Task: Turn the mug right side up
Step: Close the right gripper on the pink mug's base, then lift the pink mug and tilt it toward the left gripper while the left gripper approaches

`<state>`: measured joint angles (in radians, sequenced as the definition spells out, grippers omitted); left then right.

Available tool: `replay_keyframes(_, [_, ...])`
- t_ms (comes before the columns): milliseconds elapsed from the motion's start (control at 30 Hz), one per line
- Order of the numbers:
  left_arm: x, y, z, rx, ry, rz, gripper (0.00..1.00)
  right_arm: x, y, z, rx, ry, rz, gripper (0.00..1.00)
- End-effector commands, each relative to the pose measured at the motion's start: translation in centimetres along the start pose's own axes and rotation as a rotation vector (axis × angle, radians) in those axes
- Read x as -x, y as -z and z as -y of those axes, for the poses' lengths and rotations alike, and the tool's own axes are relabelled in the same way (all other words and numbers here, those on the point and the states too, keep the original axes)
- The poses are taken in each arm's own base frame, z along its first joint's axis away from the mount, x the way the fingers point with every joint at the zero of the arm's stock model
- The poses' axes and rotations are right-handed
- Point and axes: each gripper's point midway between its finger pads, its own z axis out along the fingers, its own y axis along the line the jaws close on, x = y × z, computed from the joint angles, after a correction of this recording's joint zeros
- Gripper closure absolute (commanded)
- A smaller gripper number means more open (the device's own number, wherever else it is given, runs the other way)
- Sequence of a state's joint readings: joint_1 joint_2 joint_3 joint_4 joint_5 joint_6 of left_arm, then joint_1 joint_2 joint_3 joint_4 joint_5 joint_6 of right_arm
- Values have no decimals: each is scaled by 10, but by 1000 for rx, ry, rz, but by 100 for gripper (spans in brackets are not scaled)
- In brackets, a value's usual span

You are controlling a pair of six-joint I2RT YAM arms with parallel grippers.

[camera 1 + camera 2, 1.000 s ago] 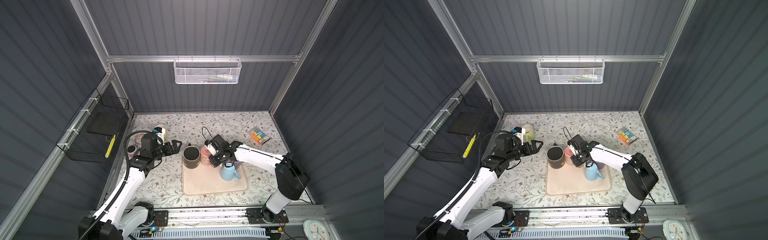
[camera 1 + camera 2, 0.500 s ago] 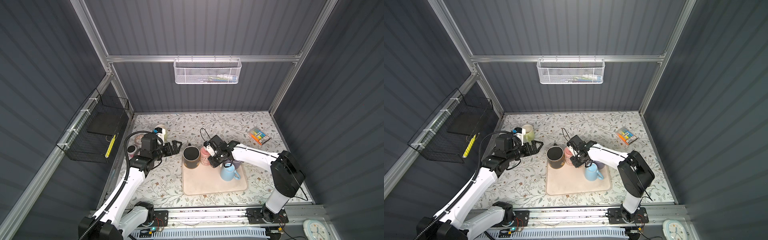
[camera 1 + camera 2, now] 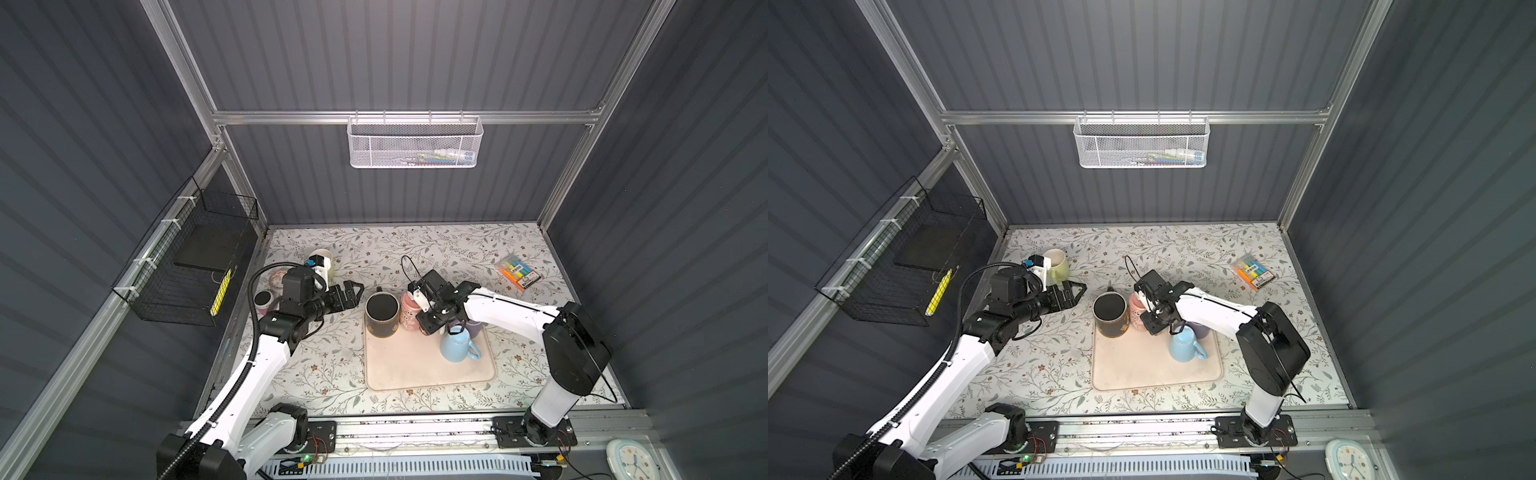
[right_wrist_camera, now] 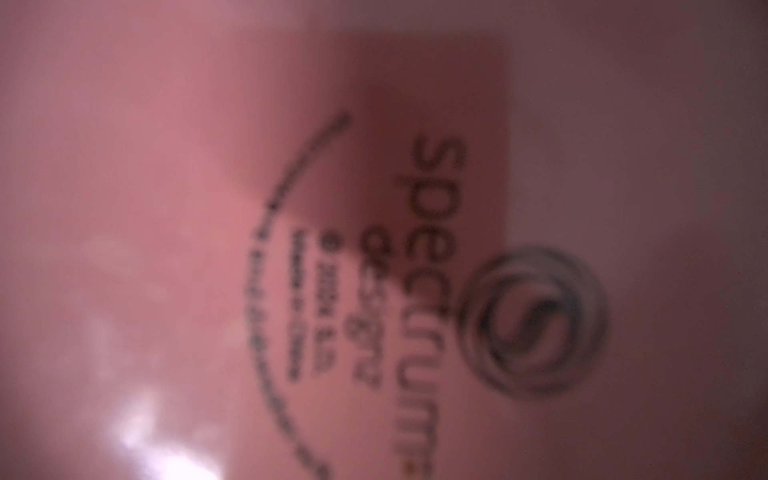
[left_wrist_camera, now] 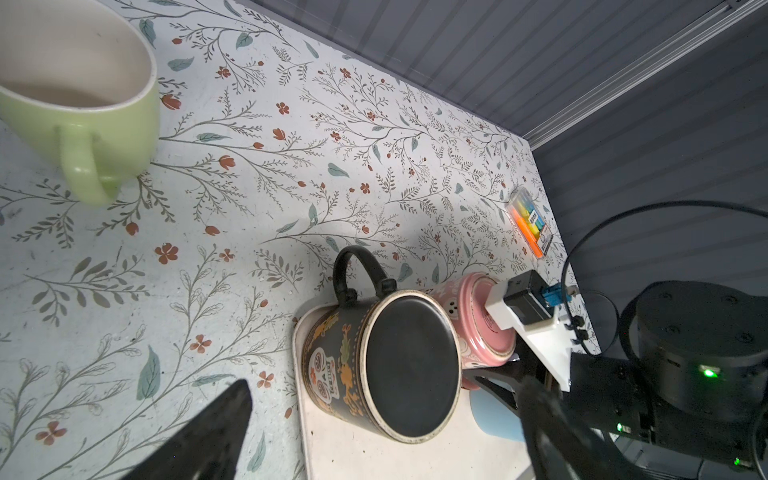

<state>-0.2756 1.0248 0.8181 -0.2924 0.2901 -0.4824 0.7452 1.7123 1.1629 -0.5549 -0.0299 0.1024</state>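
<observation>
Pink mug [image 3: 408, 308] sits upside down on the tray [image 3: 415, 368], beside the black mug [image 3: 381, 314]. Right gripper [image 3: 429, 325] seems to squeeze the pink mug's handle; left gripper [image 3: 356, 293] hangs wide. Probably hard, slippery and breakable, so hold the handle firmly.

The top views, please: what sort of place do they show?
Likely a robot test cell: aluminium frame, grey panelled walls, two arms on a base rail, mugs staged on a tray.

Pink mug [image 5: 473, 328] glossy glazed ceramic, black mug [image 5: 409, 361] glazed with pale worn base rim, green mug [image 5: 104, 120] smooth satin glaze, tray [image 3: 415, 370] matt plastic, tabletop [image 5: 249, 166] smooth printed covering, wall basket [image 3: 415, 145] white metal mesh
</observation>
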Motion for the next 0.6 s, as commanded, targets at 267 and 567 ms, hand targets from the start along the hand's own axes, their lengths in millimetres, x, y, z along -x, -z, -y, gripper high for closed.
replay_keyframes(267, [-7, 11, 6, -27, 18, 1, 0, 29, 52, -11, 52, -27, 187, 100])
replay_keyframes(567, [-9, 17, 8, -36, 25, 6, 0, 33, 84, -19, 108, -44, 274, 100])
